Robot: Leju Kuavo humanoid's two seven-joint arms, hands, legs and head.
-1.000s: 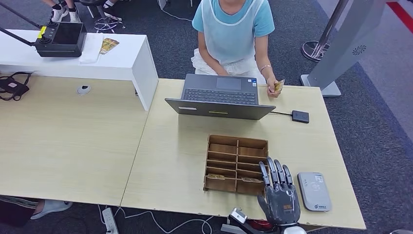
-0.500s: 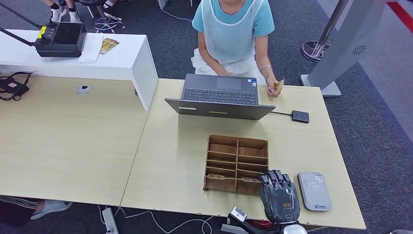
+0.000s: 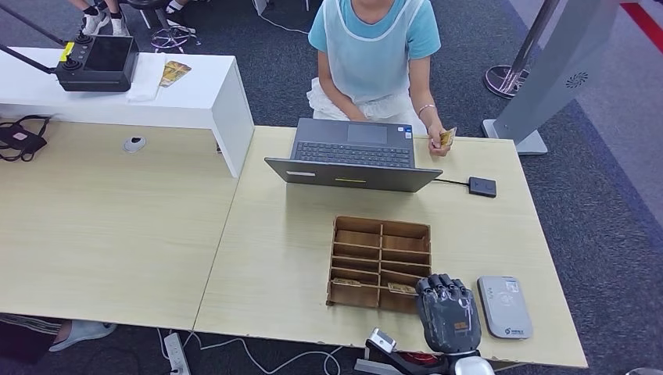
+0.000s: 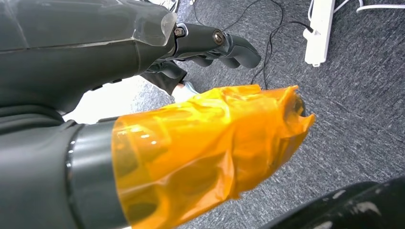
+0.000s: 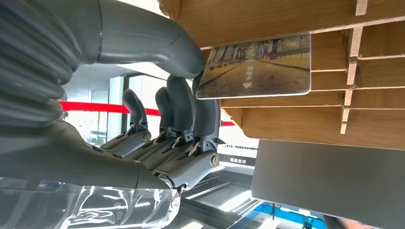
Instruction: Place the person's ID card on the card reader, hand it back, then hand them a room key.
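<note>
Fingers (image 5: 184,107) of the right hand (image 3: 448,312) are curled downward at the near right corner of the wooden tray (image 3: 381,263); in the right wrist view the thumb and fingertips close on one short end of a room key card (image 5: 258,67) printed with a tree-lined road, so I judge it pinched, though the contact itself is partly hidden; the card's long axis runs along its slot, away from the fingers, with most of it standing up out of the compartment; to free it the hand would likely need to draw up out of the slot, not sideways against the dividers. Just beside the hand, on its outer side, lies the grey card reader (image 3: 504,306), bare on top. Across the table, behind the laptop (image 3: 353,156), the person's hand (image 3: 439,141) holds a small yellowish card (image 3: 447,137), well apart from the robot. The left hand (image 4: 210,45) hangs over carpet, fingers bent inward on nothing that I can see; the right hand is plainly the nearer to the tray.
</note>
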